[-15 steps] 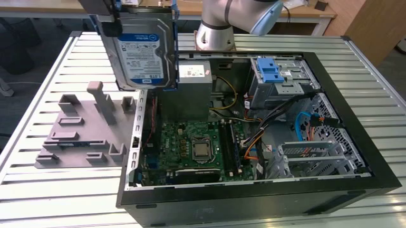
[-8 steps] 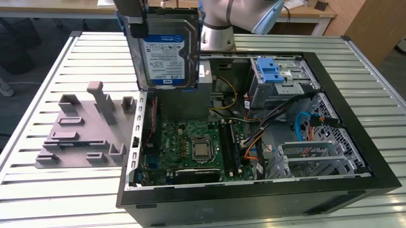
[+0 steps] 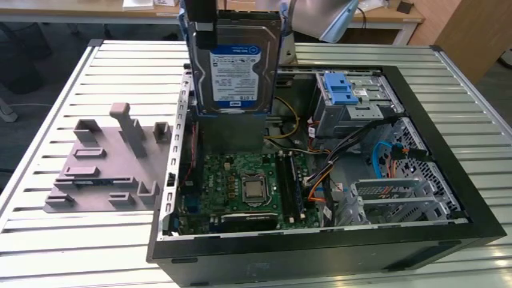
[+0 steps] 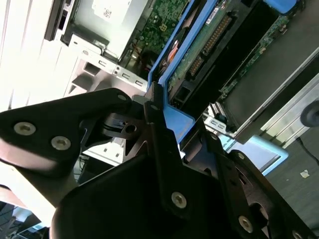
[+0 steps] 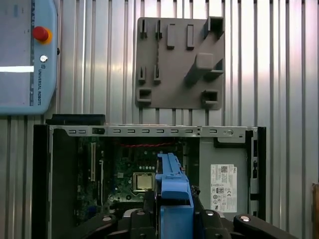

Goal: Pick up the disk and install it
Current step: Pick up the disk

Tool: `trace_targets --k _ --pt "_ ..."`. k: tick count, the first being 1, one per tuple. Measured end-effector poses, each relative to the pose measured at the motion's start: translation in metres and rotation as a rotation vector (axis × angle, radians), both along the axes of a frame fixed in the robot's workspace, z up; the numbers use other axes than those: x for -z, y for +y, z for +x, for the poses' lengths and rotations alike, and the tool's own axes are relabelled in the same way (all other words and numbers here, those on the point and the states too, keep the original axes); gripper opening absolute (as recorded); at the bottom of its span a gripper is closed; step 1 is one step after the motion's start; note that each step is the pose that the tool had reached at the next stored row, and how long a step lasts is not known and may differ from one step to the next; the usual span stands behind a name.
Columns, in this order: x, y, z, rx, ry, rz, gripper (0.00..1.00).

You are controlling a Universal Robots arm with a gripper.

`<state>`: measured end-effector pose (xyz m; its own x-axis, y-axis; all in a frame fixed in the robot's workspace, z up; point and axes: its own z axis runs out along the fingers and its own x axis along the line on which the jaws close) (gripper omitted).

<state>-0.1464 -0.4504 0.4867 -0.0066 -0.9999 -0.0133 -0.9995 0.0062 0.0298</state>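
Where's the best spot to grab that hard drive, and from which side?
Probably the blue-railed end, from above. The disk hangs upright over the open case, and its thin edge fits between the fingers of the gripper, which clamps it there now.

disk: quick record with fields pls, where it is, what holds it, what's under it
disk: upright, label toward the exterior camera
held by: hand, shut on its top end
position: in the air over the open computer case
installed: not yet
beside the case: grey fixture plate on the slatted table
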Motion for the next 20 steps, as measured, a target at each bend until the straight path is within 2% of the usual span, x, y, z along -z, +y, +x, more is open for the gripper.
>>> trace_targets --k 9,20 --pt "0.0004 -0.0063 0.014 0.0 -0.0001 0.0001 0.36" --pt "0.0008 -0.0105 0.029 0.0 0.0 0.0 0.36"
